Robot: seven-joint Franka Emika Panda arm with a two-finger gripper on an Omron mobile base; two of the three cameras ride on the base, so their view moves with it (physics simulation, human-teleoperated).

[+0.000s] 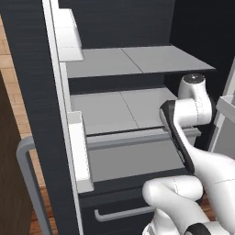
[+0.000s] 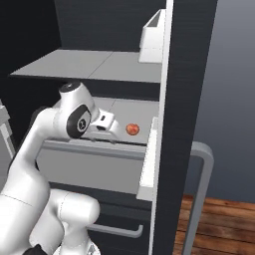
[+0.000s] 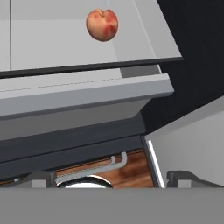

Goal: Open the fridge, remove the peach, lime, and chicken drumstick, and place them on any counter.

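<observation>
You had the fridge (image 1: 137, 64) standing open before you, both doors swung wide, pale grey shelves (image 1: 124, 108) bare in the left base view and a drawer with its grey bar handle (image 1: 121, 212) below. The arm (image 1: 195, 105) reached in at the level of the middle shelf, the hand just at the shelf's front edge. The peach (image 3: 102, 24) sat alone on that middle shelf, toward its right side near the right-hand door; in the right base view it lay just beyond the gripper (image 2: 105, 130), apart from it and not touched. Lime and drumstick were not to be made out on the shelves shown. The step in hand, by my judgement, was the approach to the peach, first of the three items; nothing was yet out on a counter. Your next move called for carrying the hand forward and lowering it until the fruit stood between the fingers. Fingers (image 3: 41, 178): tips set well apart at the bottom of the hand view, spread wide, holding nothing.
</observation>
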